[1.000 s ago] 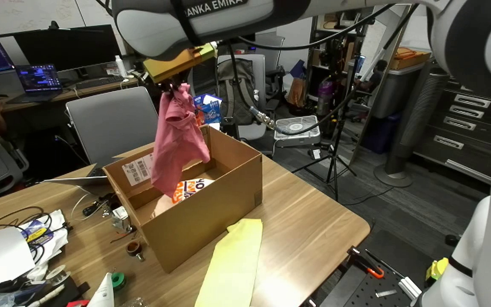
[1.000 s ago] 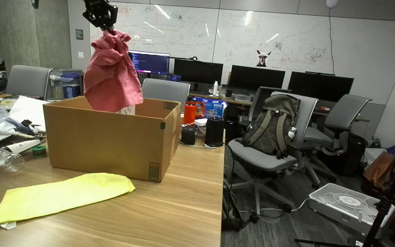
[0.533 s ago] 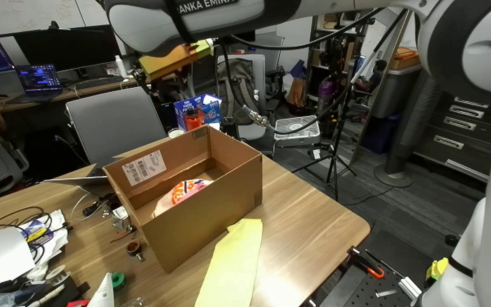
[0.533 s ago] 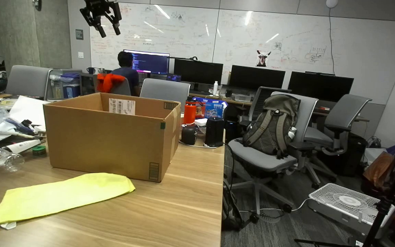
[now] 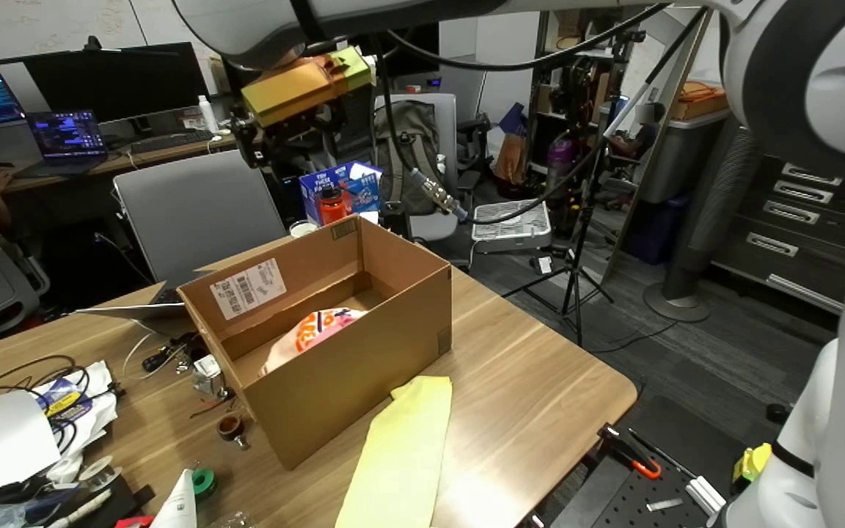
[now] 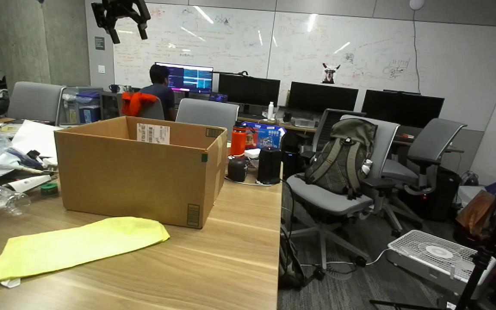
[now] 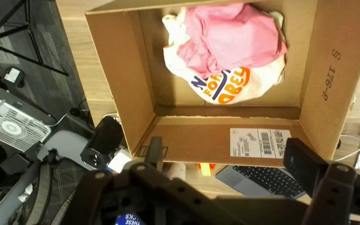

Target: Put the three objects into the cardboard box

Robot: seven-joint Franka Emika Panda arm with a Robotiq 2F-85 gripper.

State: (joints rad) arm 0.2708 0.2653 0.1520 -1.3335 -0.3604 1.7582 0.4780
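The cardboard box (image 5: 364, 381) stands with its top uncovered on the table in both exterior views. Inside it, the wrist view shows a crumpled pink cloth (image 7: 239, 37) lying on top of a white cloth with orange and purple lettering (image 7: 230, 87). A yellow cloth (image 6: 80, 247) lies flat on the tabletop outside, along the box's near side. High above the box, my gripper (image 6: 129, 38) is open, its two fingers apart and nothing between them. In the wrist view the gripper (image 7: 225, 147) looks down over the box's labelled wall.
Cables, a plastic bottle (image 6: 4, 200) and a green-lidded jar (image 6: 49, 188) clutter the table beside the box. Behind the box are a laptop (image 7: 261, 179), an orange bottle (image 6: 238, 140) and a black speaker-like object (image 6: 269, 165). A tripod (image 5: 576, 279) stands on the floor.
One second ago the pink cloth hung from my shut gripper over the box. It has been let go and dropped inside; the gripper has opened and risen slightly.
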